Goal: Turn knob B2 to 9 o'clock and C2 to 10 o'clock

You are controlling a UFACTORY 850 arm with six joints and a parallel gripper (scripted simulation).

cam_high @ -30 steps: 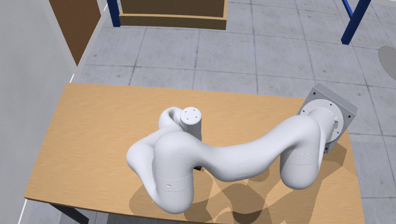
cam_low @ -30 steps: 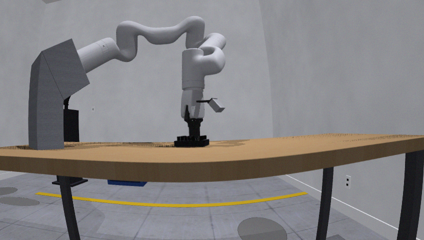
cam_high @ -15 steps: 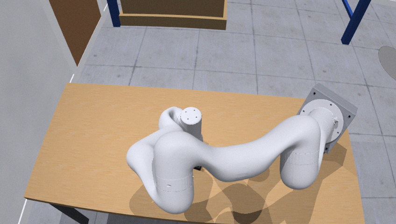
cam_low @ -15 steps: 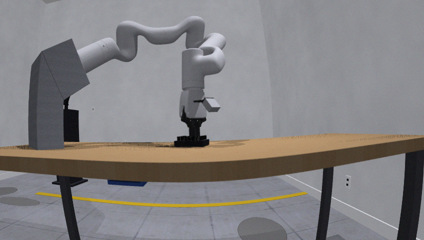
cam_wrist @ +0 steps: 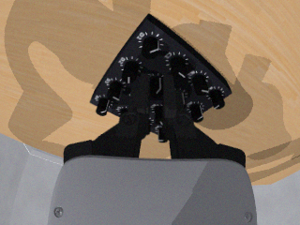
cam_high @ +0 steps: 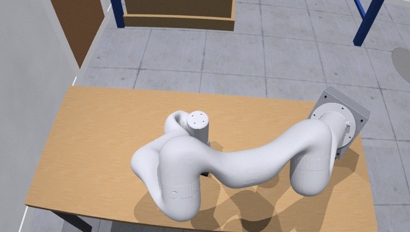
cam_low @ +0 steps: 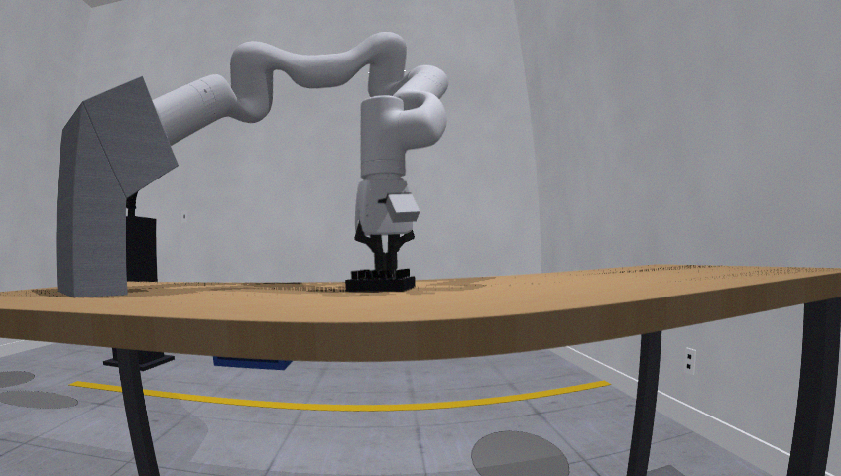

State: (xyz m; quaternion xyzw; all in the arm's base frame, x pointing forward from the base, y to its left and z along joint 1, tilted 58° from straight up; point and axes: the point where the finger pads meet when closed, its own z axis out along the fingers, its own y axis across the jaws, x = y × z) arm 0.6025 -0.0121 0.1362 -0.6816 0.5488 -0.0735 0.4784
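The black knob box stands on the wooden table. In the wrist view it lies turned, with one corner pointing away from me. In the top view the arm hides it, apart from a dark sliver. My gripper points straight down over the middle of the box. It is shut on one inner knob, whose white line shows between the fingers. The printed names are too small to read, so I cannot tell which knob it is. The other knobs, such as the one at the far corner, stand free.
The grey arm base stands at one end of the table. Blue rack posts and a wooden crate stand on the floor beyond the table.
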